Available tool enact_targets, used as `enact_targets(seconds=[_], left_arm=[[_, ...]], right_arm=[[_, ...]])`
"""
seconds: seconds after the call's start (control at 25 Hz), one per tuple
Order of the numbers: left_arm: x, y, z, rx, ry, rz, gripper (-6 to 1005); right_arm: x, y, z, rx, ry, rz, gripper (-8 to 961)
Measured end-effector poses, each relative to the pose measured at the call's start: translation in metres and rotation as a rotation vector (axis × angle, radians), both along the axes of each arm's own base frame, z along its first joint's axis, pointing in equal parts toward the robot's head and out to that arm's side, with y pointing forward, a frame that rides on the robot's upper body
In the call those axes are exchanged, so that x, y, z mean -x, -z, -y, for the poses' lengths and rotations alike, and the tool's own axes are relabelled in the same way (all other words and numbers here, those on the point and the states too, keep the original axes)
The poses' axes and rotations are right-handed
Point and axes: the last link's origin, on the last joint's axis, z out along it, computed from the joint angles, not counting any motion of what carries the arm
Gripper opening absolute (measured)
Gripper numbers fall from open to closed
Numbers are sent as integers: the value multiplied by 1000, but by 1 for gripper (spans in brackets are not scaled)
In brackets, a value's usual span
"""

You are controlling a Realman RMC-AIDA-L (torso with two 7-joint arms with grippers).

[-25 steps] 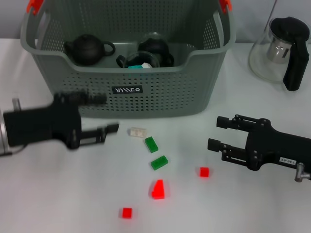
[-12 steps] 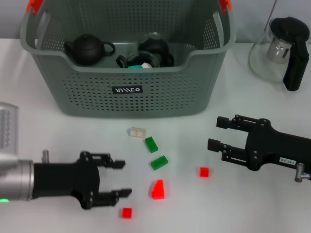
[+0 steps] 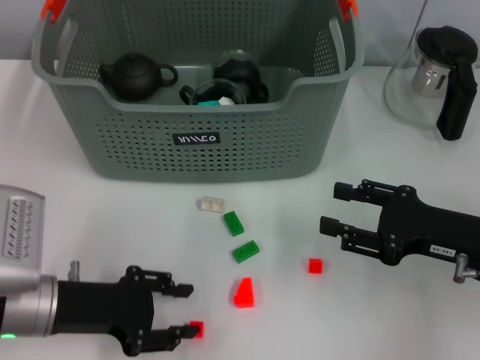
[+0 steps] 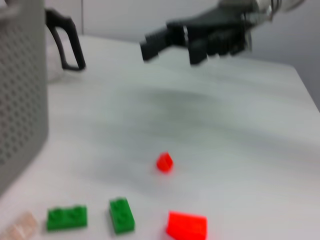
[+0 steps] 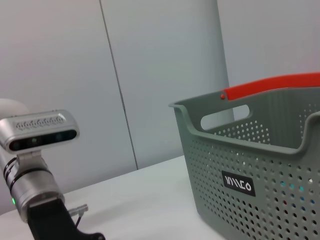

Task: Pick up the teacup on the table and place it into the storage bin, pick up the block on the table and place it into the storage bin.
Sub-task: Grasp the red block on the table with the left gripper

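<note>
Head view: left claw (image 3: 181, 310) spread wide, low on the white worktop (image 3: 90, 217), one fingertip touching a small red square block (image 3: 196, 328). Right claw (image 3: 335, 208) hovers released, well apart from the grey-green perforated plastic storage bin (image 3: 225, 142).

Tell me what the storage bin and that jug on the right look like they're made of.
The storage bin looks like matte grey-green moulded plastic: perforated walls, rounded rim, orange-red handle joints. The jug looks like clear glass, since the table shows through it, with a glossy black handle, probably plastic.
</note>
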Motion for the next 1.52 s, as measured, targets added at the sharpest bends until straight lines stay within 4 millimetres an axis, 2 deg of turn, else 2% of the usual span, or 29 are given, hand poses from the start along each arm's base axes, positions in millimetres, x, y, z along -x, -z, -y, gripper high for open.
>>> enact_targets(seconds=[0.64, 1.36, 1.52], left_arm=[[8, 12, 4, -24, 54, -36, 494], [8, 14, 1, -32, 69, -51, 414], [6, 12, 0, -36, 75, -48, 298]], right_arm=[[-2, 4, 2, 4, 12, 8, 683], [-3, 4, 2, 4, 11, 10, 683], [-3, 4, 2, 3, 11, 11, 683]])
